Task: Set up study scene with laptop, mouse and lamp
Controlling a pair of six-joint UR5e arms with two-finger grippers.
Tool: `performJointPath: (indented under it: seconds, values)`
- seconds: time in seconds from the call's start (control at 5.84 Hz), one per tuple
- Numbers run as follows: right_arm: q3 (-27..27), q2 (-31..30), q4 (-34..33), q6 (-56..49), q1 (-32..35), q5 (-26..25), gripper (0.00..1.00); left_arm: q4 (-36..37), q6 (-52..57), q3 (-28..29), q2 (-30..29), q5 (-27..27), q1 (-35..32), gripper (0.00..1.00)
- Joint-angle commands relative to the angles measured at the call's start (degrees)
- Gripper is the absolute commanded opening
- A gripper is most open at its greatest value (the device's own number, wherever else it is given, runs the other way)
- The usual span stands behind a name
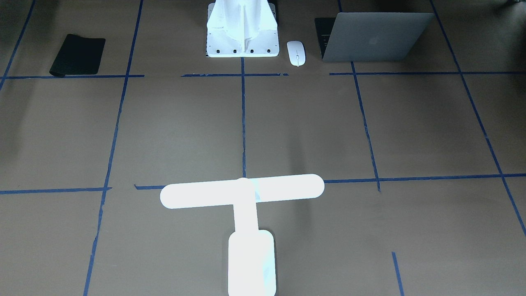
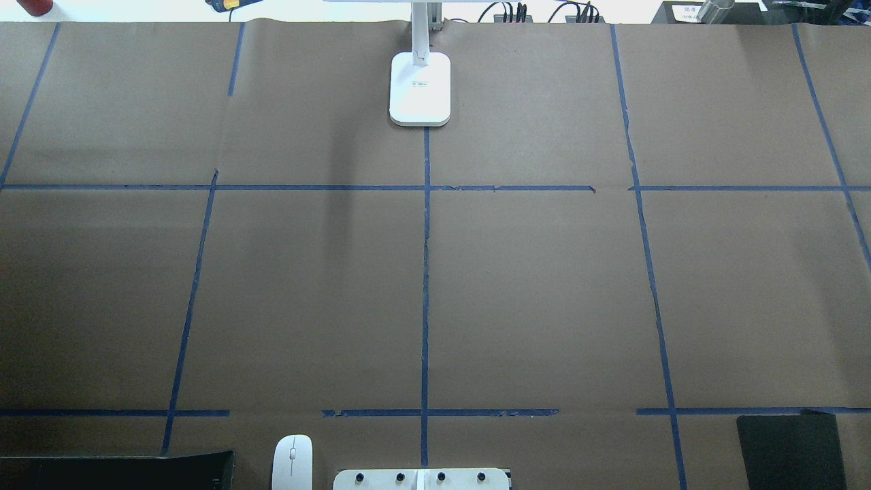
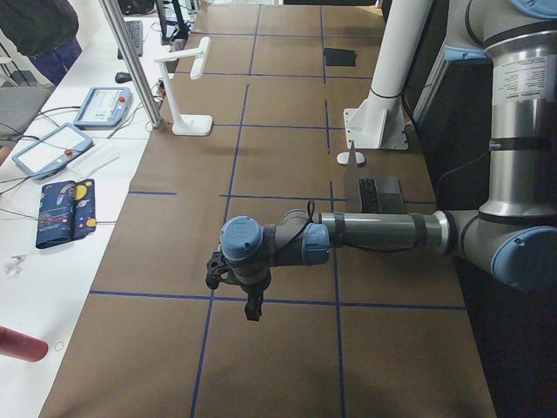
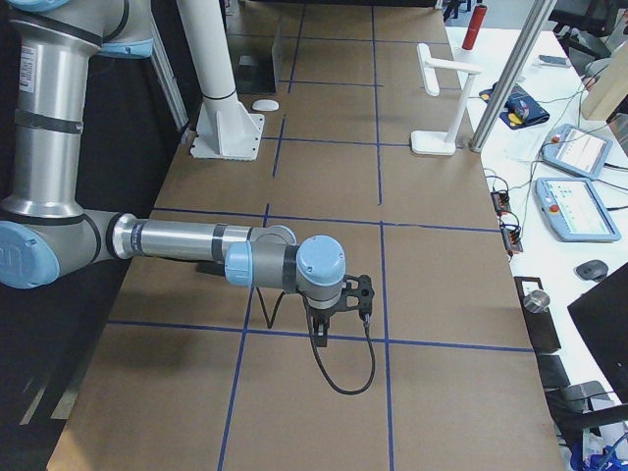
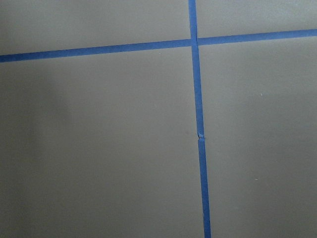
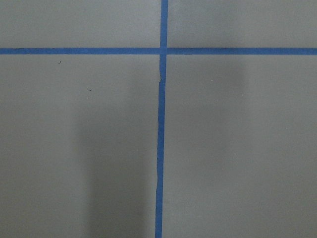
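Three items wait: laptop (image 1: 376, 37), part-open, with mouse (image 1: 296, 52) just beside it, near the robot's left; lamp (image 2: 420, 88) upright at the far edge. Left gripper (image 3: 251, 306) and right gripper (image 4: 329, 319) hover elsewhere, opening unclear. Probably best: grip the laptop's base squarely.

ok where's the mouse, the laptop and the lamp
mouse (image 1: 296, 53), front-facing view, middle of its top
laptop (image 1: 376, 39), front-facing view, back of the lid by the logo
lamp (image 2: 420, 90), overhead view, on its base
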Motion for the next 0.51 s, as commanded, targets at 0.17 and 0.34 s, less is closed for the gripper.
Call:
performJointPath:
  seconds: [0.17, 0.34]
  values:
    - [0.0, 0.3, 0.0, -0.1, 0.0, -0.1, 1.00, 0.0, -0.1, 0.0, -0.1, 0.0, 0.1, 1.00]
    - [0.0, 0.3, 0.0, -0.1, 0.0, -0.1, 1.00, -0.1, 0.0, 0.0, -0.1, -0.1, 0.0, 1.00]
